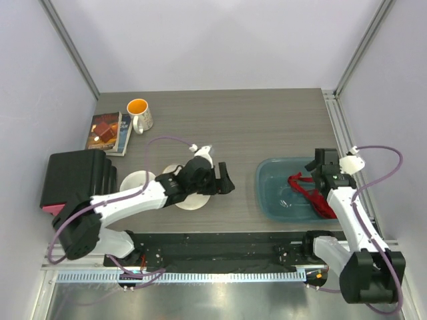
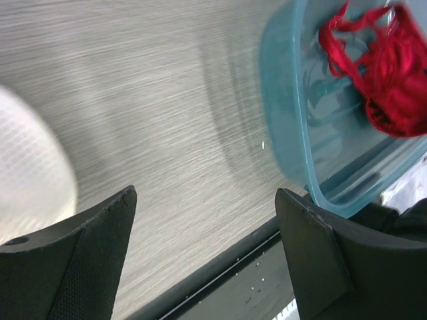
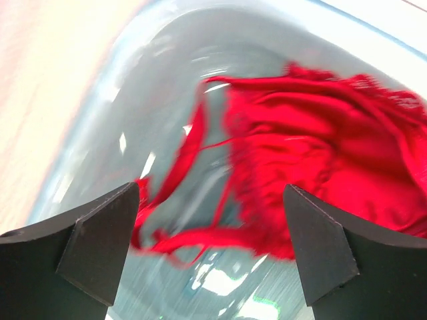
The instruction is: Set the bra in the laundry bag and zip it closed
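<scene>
In the teal tub (image 1: 269,195), the red bra (image 1: 305,186) lies crumpled.

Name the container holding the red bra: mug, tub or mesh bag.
The teal tub at the right: the red bra lies in it. The white mug and the mesh laundry bag show no red.

Top cam overhead, facing down; wrist cams close, both see tub (image 2: 287,133).
</scene>
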You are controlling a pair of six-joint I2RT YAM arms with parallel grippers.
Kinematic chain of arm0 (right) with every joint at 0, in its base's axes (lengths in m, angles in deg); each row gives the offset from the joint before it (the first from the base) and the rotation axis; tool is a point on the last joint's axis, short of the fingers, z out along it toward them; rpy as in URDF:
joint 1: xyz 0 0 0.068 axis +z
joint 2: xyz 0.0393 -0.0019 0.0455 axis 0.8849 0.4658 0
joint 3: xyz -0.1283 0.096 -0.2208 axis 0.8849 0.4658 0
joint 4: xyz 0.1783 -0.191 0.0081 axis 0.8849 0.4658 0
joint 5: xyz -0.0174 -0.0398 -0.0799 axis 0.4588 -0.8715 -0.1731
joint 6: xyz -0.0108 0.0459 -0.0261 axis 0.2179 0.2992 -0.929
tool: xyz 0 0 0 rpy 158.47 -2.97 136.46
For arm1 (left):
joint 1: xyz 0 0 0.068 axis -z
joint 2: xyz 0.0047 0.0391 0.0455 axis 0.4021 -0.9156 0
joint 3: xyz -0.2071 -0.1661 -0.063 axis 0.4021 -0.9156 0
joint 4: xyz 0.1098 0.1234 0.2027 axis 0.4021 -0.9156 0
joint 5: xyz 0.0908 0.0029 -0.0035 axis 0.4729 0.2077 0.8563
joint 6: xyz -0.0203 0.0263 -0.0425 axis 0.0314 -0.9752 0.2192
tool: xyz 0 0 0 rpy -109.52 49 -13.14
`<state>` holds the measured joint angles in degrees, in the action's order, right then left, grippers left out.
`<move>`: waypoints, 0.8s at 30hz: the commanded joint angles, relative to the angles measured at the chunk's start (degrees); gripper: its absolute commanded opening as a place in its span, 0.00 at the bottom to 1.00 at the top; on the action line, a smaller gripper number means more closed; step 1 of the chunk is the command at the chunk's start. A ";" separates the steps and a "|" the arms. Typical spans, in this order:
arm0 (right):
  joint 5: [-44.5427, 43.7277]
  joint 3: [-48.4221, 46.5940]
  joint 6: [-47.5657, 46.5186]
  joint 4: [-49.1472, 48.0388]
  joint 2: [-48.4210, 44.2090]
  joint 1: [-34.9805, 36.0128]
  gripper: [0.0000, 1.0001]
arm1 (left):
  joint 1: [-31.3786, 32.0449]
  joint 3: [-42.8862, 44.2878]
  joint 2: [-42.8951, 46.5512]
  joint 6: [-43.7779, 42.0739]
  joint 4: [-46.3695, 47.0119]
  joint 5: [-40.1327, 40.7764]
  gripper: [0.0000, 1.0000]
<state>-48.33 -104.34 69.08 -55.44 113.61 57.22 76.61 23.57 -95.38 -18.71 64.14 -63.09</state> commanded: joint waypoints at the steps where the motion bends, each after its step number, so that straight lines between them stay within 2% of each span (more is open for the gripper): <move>1: -5.95 -4.35 1.65 7.47 -2.43 11.14 0.94 | -0.78 -5.70 12.55 5.85 -2.39 8.12 0.83; 5: -11.56 -8.73 1.75 11.94 -1.65 24.06 0.94 | -1.05 -5.79 19.94 7.43 -11.16 11.63 0.79; 6: -12.81 -9.53 1.48 12.83 -1.21 26.44 0.94 | -1.05 -5.44 21.62 7.61 -13.45 15.39 0.78; 8: -14.40 -11.46 0.61 14.24 -0.16 32.42 0.94 | -1.22 -5.96 26.97 7.79 -17.24 19.53 0.68; 9: -14.23 -11.91 0.25 14.33 0.20 33.74 0.94 | -3.31 -6.92 28.22 7.61 -17.77 20.60 0.66; 11: -13.27 -12.70 -0.54 14.33 0.73 36.82 0.95 | -8.75 -7.63 28.85 6.65 -17.78 15.63 0.66; 12: -13.17 -12.70 -1.41 14.33 0.90 37.70 0.95 | -16.09 -8.51 28.15 6.12 -16.82 11.60 0.72; 13: -13.00 -12.62 -1.86 14.33 0.82 38.15 0.95 | -19.47 -9.04 27.19 5.59 -13.42 2.16 0.78; 14: -12.91 -12.44 -2.12 14.42 0.64 38.59 0.95 | -22.12 -9.04 25.44 5.33 -12.51 -0.46 0.87; 15: -12.73 -12.26 -2.65 14.51 -0.14 38.68 0.95 | -25.28 -8.00 21.85 5.06 -12.42 -1.62 0.88; 16: -12.65 -12.09 -3.00 14.51 -0.67 38.68 0.95 | -26.00 -7.29 19.38 4.63 -10.94 -4.24 0.88; 21: -12.73 -12.61 -5.02 14.77 -3.92 38.68 0.95 | -27.59 0.17 5.67 5.75 -9.43 -7.60 0.82; 24: -12.91 -13.67 -5.46 14.86 -5.07 38.68 0.95 | -27.59 3.25 -0.93 7.43 -9.08 -6.91 0.72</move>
<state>-58.54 -115.11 65.32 -41.04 110.82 95.56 49.29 20.89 -92.12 -12.66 52.20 -66.41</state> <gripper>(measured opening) 0.951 0.772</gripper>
